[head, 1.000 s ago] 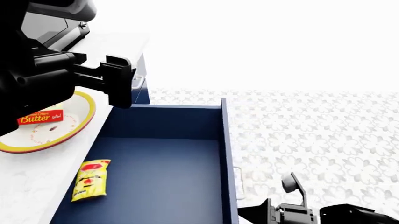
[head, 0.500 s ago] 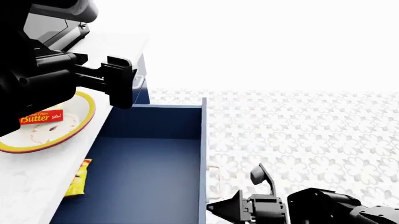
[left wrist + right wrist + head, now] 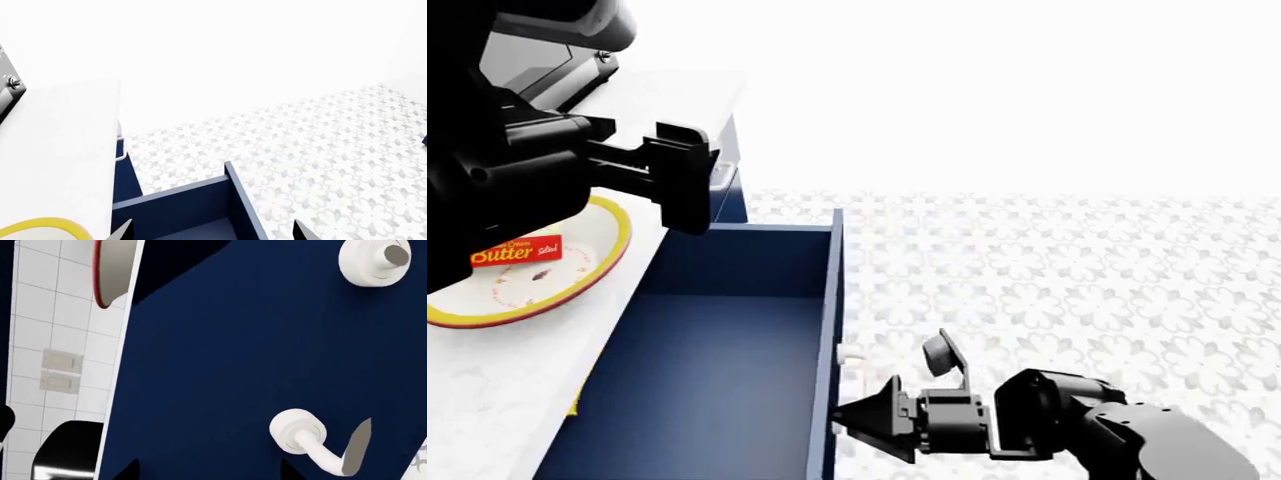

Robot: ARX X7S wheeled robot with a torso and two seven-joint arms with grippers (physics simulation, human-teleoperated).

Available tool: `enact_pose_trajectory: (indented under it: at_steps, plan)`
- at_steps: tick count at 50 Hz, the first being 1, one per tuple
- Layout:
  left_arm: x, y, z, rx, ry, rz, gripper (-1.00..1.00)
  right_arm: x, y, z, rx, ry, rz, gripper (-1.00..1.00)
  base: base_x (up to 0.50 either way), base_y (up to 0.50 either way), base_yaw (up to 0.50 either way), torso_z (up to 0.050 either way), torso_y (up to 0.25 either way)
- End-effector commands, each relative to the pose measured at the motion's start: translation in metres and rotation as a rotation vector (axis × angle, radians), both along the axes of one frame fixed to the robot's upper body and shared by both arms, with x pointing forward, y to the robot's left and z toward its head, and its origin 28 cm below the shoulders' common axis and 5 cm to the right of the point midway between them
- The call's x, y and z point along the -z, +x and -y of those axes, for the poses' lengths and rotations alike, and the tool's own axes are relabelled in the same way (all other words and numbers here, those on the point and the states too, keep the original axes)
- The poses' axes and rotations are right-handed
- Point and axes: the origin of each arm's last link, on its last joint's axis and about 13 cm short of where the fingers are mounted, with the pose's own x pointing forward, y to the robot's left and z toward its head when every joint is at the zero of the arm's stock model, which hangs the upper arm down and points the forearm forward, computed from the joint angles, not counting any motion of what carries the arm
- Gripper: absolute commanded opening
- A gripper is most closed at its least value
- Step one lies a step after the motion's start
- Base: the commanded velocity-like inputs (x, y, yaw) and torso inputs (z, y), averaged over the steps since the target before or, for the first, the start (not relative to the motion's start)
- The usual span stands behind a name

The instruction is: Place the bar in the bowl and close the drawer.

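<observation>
The bar [image 3: 514, 252], a red box lettered "Butter", lies in the bowl [image 3: 598, 262] on the white counter. In the right wrist view the bowl [image 3: 107, 275] shows its greyish-beige outside and red rim. The navy drawer [image 3: 721, 370] stands partly open below the counter edge. My right gripper [image 3: 857, 415] is open, its tips against the drawer's front [image 3: 233, 365] next to the curved white handle [image 3: 313, 447]. My left gripper [image 3: 683, 190] hovers open and empty above the drawer's back corner, to the right of the bowl; its wrist view shows the drawer's corner [image 3: 237, 195] between its tips.
A sliver of a yellow snack packet [image 3: 571, 405] peeks from under the counter [image 3: 494, 400] inside the drawer. A dark appliance [image 3: 541, 55] sits at the counter's back left. Patterned floor [image 3: 1068, 290] spreads to the right of the drawer.
The drawer front has slid in toward the counter, with my right gripper following against it. The snack packet is now almost hidden under the counter. The left arm has stayed put.
</observation>
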Motion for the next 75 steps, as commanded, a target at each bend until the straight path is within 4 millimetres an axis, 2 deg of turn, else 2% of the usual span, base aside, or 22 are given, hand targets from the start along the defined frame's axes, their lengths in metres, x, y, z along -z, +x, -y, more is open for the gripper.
enact_pose_trajectory:
  at_steps: [1,26,61,75]
  plan:
    - [0.001,0.001,-0.001,-0.001,-0.004,-0.003,1.00,-0.004,0.008,-0.023,-0.018,0.005,0.009,1.00,0.00,0.00,0.00,0.000,0.000]
    - [0.005,0.002,-0.006,-0.009,-0.015,-0.012,1.00,-0.007,0.007,-0.053,-0.103,0.030,-0.034,1.00,0.00,0.00,0.00,0.000,0.000]
    - [0.008,0.005,-0.007,-0.009,-0.015,-0.019,1.00,-0.015,0.005,-0.078,-0.150,0.048,-0.042,1.00,0.00,0.00,0.00,0.000,0.000]
    - [0.008,0.004,-0.009,-0.013,-0.019,-0.018,1.00,-0.013,0.003,-0.078,-0.147,0.010,-0.043,1.00,0.00,0.00,0.00,0.000,0.001]
